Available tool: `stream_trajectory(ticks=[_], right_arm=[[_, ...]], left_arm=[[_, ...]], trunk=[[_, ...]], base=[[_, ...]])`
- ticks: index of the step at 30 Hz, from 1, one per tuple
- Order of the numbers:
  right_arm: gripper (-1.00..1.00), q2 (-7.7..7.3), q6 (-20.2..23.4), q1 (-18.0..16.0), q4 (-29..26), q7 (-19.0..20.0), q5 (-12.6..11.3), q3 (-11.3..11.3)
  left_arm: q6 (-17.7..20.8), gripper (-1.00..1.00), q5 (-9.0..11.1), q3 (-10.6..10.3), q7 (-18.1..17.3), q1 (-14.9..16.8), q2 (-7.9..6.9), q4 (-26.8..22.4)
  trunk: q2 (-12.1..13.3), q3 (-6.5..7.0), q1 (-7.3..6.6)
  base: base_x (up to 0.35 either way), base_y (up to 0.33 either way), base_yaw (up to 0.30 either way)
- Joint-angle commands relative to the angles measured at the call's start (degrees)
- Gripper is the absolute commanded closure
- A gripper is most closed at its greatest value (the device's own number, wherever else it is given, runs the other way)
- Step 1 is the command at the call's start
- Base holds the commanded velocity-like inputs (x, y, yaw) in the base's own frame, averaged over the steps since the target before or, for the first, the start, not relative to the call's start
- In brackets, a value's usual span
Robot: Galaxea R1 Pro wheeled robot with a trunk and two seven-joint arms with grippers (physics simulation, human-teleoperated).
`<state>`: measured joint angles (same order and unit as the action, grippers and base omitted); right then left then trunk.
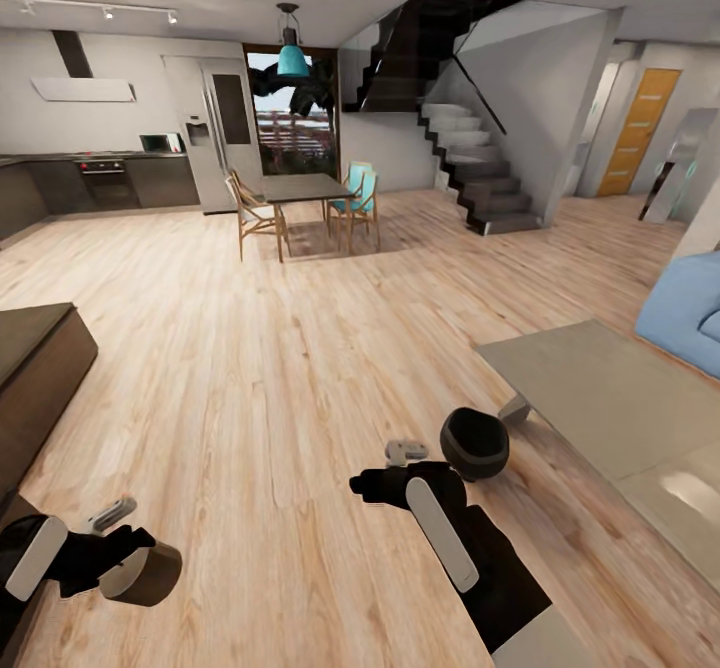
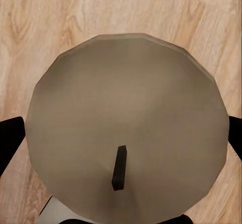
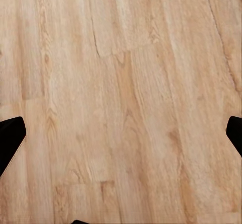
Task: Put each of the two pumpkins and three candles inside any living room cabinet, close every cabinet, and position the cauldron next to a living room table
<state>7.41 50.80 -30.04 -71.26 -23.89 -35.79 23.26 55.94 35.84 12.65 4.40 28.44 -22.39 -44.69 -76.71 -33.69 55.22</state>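
We are in transit across the light oak plank floor [image 1: 300, 368] of an open living room, with one stubby beige-tan cylindrical candle [image 2: 126, 128] clamped between the black fingers [image 2: 11, 141] of the left gripper [image 1: 130, 563]; the left wrist view looks down on its flat round top and short dark wick, the two fingertips pressing its opposite sides. The right gripper [image 3: 121, 133] hangs over bare floorboards, its fingers spread wide and holding nothing. The round-bellied matte black cauldron [image 1: 474, 442] stands on the floor just beside the near corner of the low grey rectangular coffee table [image 1: 600, 398]; in our judgement it already sits next to that surface, so we should steer the right arm wide of it. The corner of a long, low dark-brown wooden cabinet [image 1: 40, 368] shows at the left edge of the head view. To do this step well, we would turn the base toward that cabinet, keep the candle upright and low, stop square to a drawer front, and use the free right fingers to pull a drawer out before lowering the candle inside.
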Motion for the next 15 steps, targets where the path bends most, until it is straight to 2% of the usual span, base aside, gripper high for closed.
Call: stream_trajectory(ticks=[1, 9, 15], right_arm=[[-1.00, -0.01, 0.0, 0.0, 0.0, -0.6, -0.6, 0.0], [-1.00, -0.10, -0.8, -0.1, -0.5, -0.5, -0.7, -0.2], [-1.00, -0.04, -1.1, -0.1, 0.0, -0.5, -0.7, -0.1]], left_arm=[[0.2, 1.00, 0.7, 0.1, 0.4, 0.0, 0.04, 0.0], [0.2, 1.00, 0.6, 0.1, 0.4, 0.0, 0.15, 0.0], [0.2, 1.00, 0.6, 0.1, 0.4, 0.0, 0.16, 0.0]], trunk=[[0.0, -0.06, 0.03], [0.0, -0.06, 0.03], [0.0, -0.06, 0.03]], base=[[0.331, 0.066, 0.000], [0.331, 0.014, 0.001], [0.331, 0.001, 0.204]])
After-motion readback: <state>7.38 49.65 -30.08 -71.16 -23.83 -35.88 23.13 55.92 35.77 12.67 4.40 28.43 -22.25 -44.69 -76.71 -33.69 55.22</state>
